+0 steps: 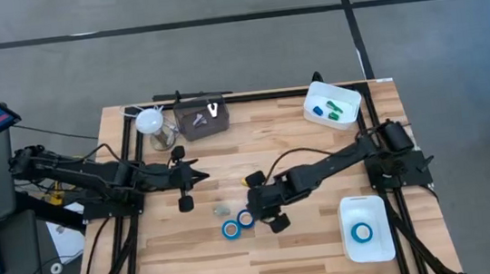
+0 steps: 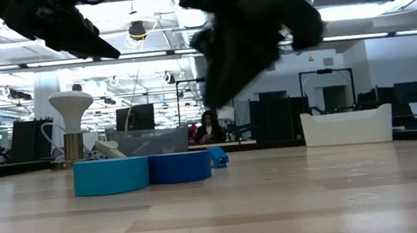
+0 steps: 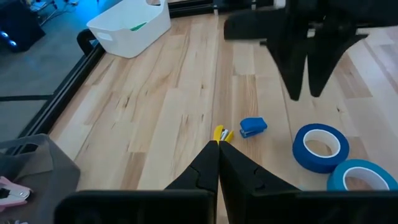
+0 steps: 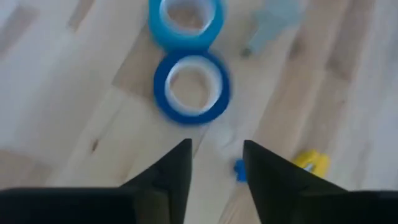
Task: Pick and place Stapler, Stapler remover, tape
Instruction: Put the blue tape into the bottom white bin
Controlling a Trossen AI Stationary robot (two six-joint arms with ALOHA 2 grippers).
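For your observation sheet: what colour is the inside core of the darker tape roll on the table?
White, inside the dark blue tape roll; the right wrist view shows it best.

Worktop (image 1: 284, 251): pale wood planks, black frame. Tape: one dark blue roll (image 4: 191, 88), one lighter blue roll (image 4: 186, 22), both with white cores. Small stapler (image 3: 252, 127): blue. Staple remover (image 3: 222, 134): yellow. Bins (image 1: 365, 229): two white, one see-through grey. Arms: black.

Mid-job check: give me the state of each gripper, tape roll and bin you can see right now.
Right gripper: open, empty, above the two table rolls.
Left gripper: shut, empty, waiting at table's left.
Dark blue tape roll: flat on table, touching the lighter roll.
Light blue tape roll: flat on table.
Third tape roll: lying in the near white bin.
Far white bin: holds small blue and green items.
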